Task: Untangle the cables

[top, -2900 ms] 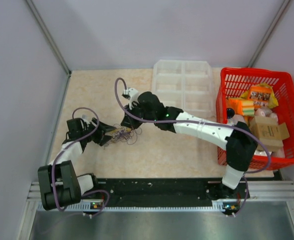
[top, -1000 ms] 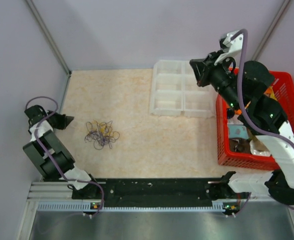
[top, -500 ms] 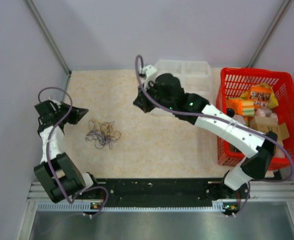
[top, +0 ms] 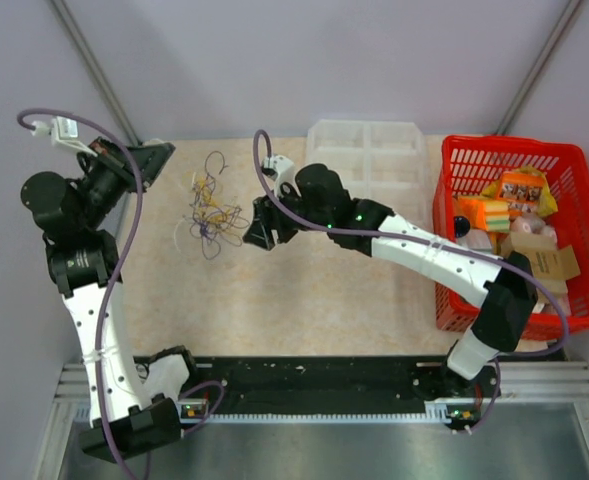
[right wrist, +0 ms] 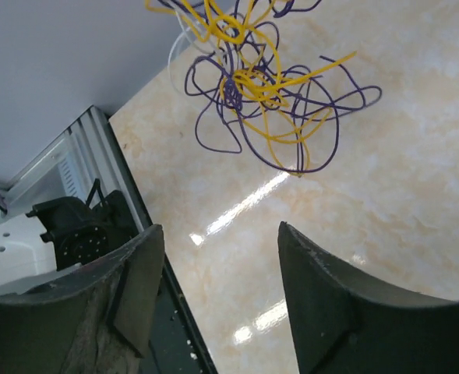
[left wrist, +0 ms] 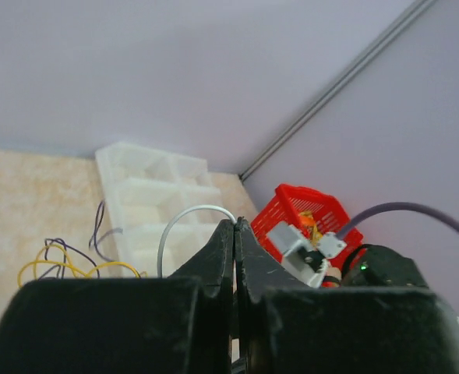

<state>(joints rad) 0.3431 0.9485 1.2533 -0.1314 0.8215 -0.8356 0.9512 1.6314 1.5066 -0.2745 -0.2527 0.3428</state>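
The cables (top: 209, 205) are a loose tangle of thin purple and yellow wires with one white strand, at the far left of the table. My left gripper (top: 162, 155) is raised beside them. In the left wrist view its jaws (left wrist: 235, 222) are shut on the white strand (left wrist: 178, 218), which arcs down toward the yellow and purple wires (left wrist: 58, 265). My right gripper (top: 251, 235) stands open just right of the tangle. The right wrist view shows the tangle (right wrist: 268, 86) beyond the open right gripper (right wrist: 218, 226), with nothing between its fingers.
A white compartment tray (top: 366, 175) sits at the back centre. A red basket (top: 519, 165) full of packets stands at the right. Walls close in on the left and back. A black rail (top: 314, 385) runs along the near edge.
The left arm has risen and the tangle has moved up and toward the back with it. The right arm rose a little beside the tangle, and its gripper has opened.
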